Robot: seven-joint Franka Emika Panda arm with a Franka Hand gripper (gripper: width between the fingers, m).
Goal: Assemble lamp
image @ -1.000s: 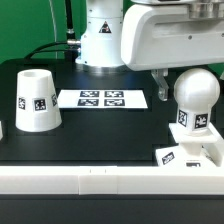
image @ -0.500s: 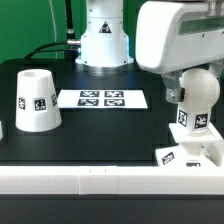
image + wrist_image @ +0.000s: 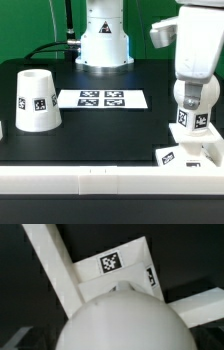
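The rounded white bulb [image 3: 196, 108] stands upright on the low square base [image 3: 190, 153] at the exterior view's right, near the table's front. My gripper [image 3: 196, 92] is over the bulb's top; the wrist housing hides the fingers, so I cannot tell whether they touch it. In the wrist view the bulb [image 3: 125, 322] fills the near field, with the tagged base [image 3: 115, 262] beyond it. The tapered shade [image 3: 36, 100] stands alone, narrow end up, at the exterior view's left.
The marker board [image 3: 103, 98] lies flat at the table's middle back. The arm's white pedestal [image 3: 105, 40] stands behind it. A white rail [image 3: 90, 182] runs along the table's front edge, and another white piece [image 3: 55, 263] crosses the wrist view beside the base.
The wrist has turned, while the gripper has stayed over the bulb. The bulb, base and shade have not moved.
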